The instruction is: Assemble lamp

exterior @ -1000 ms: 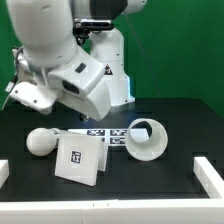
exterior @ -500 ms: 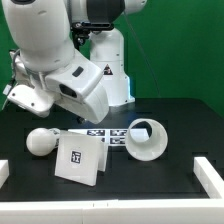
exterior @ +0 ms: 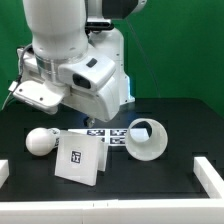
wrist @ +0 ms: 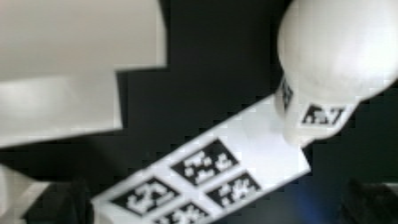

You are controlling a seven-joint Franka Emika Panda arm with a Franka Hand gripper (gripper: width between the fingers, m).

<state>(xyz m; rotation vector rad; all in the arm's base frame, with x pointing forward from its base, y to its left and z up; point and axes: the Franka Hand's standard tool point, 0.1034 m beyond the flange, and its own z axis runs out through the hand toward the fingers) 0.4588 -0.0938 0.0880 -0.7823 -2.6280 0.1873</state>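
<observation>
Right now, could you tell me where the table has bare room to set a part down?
The widest bare patch lies in front of the shade, between the base and the white rail at the exterior view's right. The table behind the shade is also bare. It is crowded where bulb, base and marker board meet, under the arm.

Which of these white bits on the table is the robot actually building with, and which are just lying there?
Part of the lamp job: square base, bulb on its stem, hollow shade.
Just lying there: marker board, white edge rail.
</observation>
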